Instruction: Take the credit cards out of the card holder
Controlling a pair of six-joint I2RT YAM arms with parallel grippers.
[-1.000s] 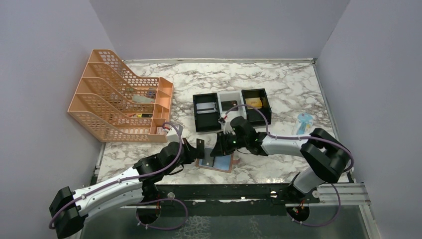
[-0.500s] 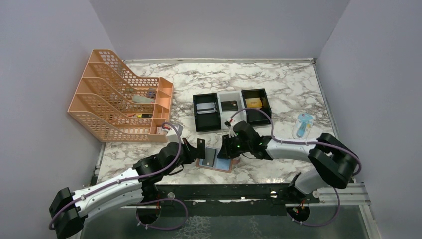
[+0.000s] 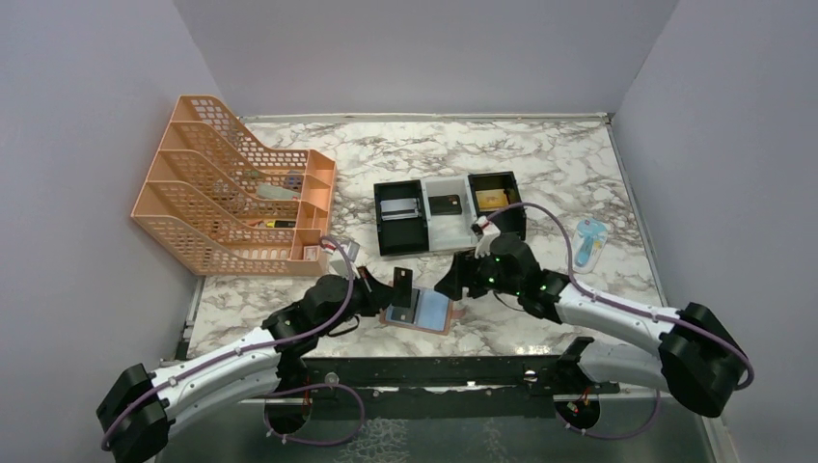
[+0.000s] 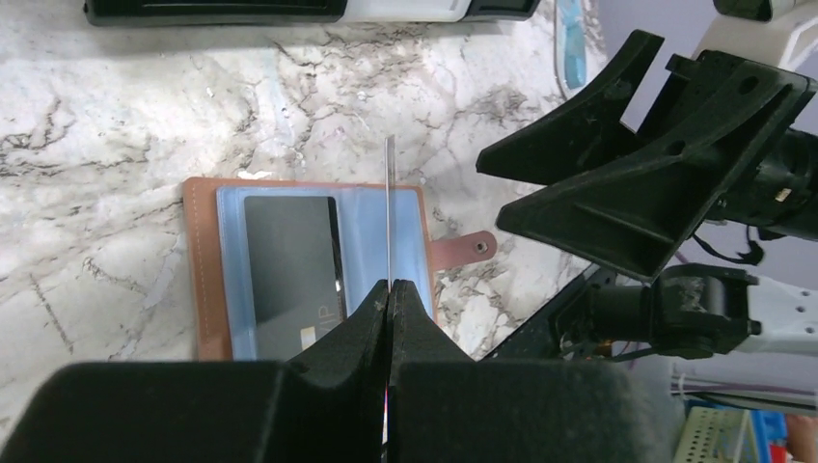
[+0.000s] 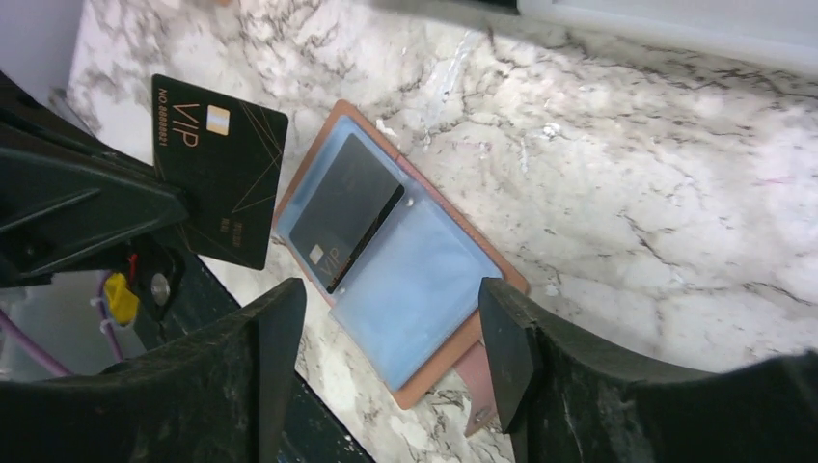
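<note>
Card holder (image 3: 429, 313) lies open on the marble table (image 3: 540, 164), blue lining up, close to the near edge and between my two grippers. One black card (image 5: 345, 212) sits in its left pocket. My left gripper (image 4: 389, 289) is pinched on a second black card (image 5: 220, 169), marked VIP, held on edge, clear of the holder, just above its left side. My right gripper (image 5: 391, 294) is spread and holds nothing, hovering over the holder's far right side.

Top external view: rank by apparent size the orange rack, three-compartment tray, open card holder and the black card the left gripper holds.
1. orange rack
2. three-compartment tray
3. card holder
4. black card, smallest, though held upright and so foreshortened
</note>
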